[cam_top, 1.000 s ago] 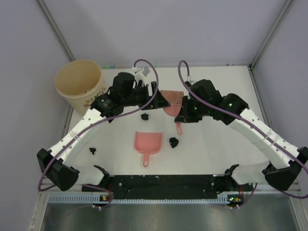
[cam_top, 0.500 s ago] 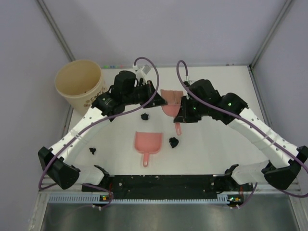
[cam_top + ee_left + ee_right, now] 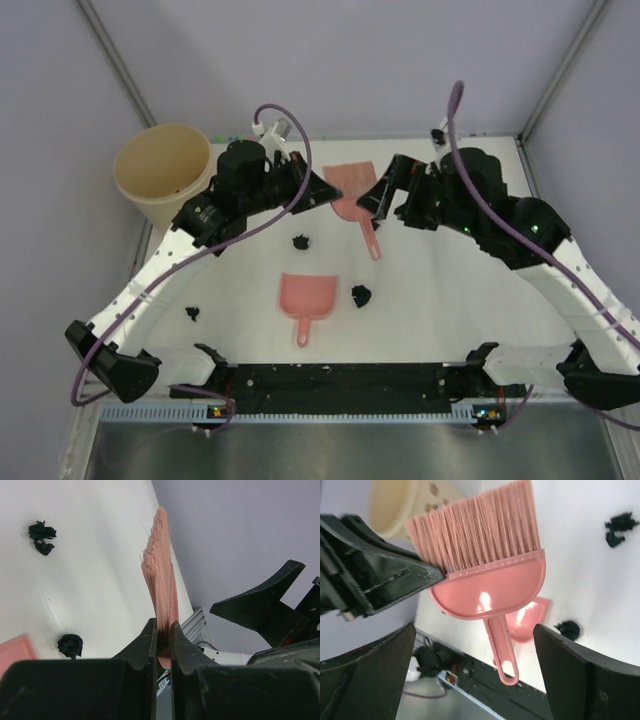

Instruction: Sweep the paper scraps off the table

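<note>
The left end effector (image 3: 322,190) pinches the bristle end of the pink brush (image 3: 352,188), fingers pressed together on it. The right end effector (image 3: 386,186) is spread wide, the brush head between its fingers and clear of both. The paper scraps (image 3: 299,241) lie on the tabletop (image 3: 450,290). One is just base-side of the left end effector. Another is farther toward the bases beside the dustpan (image 3: 308,295). A third is well off to its left.
</note>
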Tool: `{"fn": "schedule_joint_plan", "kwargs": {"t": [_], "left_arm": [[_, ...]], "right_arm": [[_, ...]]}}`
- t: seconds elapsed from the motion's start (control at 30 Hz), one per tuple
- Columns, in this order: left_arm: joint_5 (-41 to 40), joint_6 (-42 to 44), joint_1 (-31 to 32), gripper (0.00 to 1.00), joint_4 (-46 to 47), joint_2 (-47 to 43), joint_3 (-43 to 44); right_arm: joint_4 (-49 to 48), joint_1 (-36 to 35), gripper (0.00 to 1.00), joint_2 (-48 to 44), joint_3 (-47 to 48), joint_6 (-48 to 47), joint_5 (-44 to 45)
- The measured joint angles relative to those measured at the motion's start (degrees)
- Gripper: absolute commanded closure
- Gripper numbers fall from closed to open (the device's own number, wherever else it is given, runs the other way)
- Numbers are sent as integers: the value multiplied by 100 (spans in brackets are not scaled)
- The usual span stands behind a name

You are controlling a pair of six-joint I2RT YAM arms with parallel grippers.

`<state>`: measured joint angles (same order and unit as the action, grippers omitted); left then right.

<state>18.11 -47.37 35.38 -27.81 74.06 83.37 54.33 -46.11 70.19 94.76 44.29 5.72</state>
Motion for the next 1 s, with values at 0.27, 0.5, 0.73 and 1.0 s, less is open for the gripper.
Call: {"fn": "schedule_joint_plan", "kwargs": {"t": [0.27,0.5,0.73,1.0], "left_arm": [[-111,-527,-133,100,483,-424,24],[-391,-1182,-260,100,1329,-898,-170],[-584,-2105,-343,100,2750,-1279,-625],[-863,-2430,-354,100,3222,-1272,-710]], "right_arm": [[-1574,0,1,-1707,-1054,603,772],[-2597,0,8,-1934,-1196,682,868],[-3224,0,18,-1572,-1224,793,605],[-3810,0,28,-905,-1217,815,162]]}}
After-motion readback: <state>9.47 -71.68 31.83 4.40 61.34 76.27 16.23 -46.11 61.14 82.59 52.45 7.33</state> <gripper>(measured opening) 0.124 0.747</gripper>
